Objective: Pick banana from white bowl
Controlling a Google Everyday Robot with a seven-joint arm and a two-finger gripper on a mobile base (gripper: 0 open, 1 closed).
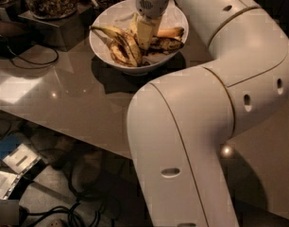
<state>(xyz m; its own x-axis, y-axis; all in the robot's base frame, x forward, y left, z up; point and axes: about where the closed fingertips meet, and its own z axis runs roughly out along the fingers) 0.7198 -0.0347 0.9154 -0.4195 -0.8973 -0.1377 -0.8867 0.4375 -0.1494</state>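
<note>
We see the gripper [145, 33] down inside the bowl [109, 18], roughly at its centre, hanging straight off the wrist at the top edge of view. We can't tell whether it's spread, closed or pinching anything: its tip sits in among the fruit.

The banana [166, 44], the heavily brown-mottled one, lies in the bowl's right half, running from the gripper out toward the right rim. Its left end is at the gripper tip; whether they touch, we can't say. The orange banana [171, 31] lies just behind it, touching or nearly so. The streaked bananas [120, 42] fill the left half, with a long stem pointing left toward the rim.

The bowl sits on the table [64, 93]. Nut jars [47, 1] stand at top left, near the bowl. The arm [206, 108] fills the right side and foreground. Cables [45, 214] lie on the floor at lower left.
</note>
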